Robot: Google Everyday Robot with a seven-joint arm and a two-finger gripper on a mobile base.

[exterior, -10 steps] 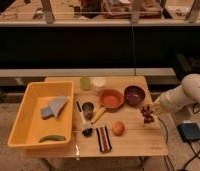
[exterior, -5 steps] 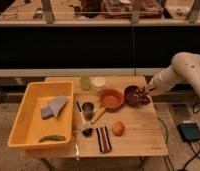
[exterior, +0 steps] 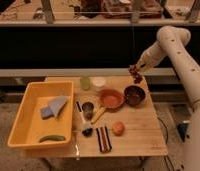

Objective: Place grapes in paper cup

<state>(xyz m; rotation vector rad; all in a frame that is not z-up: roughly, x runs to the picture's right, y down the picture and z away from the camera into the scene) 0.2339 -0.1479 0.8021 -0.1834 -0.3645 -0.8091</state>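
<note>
My fingers (exterior: 137,67) hang in the air above the far right corner of the tabletop (exterior: 143,135), closed tight on the grapes (exterior: 136,74), which dangle below them as a small dark reddish bunch, clear of the wood and of everything on it. Taking the middle of the tabletop as the clock's centre, I hold the grapes out at about one o'clock. The paper cup (exterior: 98,82) stands at about twelve o'clock, near the far edge, well to the left of the bunch, with a pale green cup (exterior: 85,82) just beside it at eleven. Below the grapes, at two o'clock, sits a dark brown bowl (exterior: 134,95), and beside that, nearer the centre, an orange bowl (exterior: 112,99). A small grey metal cup (exterior: 88,109) stands at about nine o'clock from the centre, and a round orange fruit (exterior: 118,128) lies toward five o'clock near the front. A dark striped packet (exterior: 103,138) lies at six o'clock by the front edge. Off at nine o'clock a yellow bin (exterior: 28,105) takes up the left side, with a grey cloth (exterior: 54,107) and a green pepper (exterior: 52,138) inside it. My arm (exterior: 183,55) reaches in from the right.
</note>
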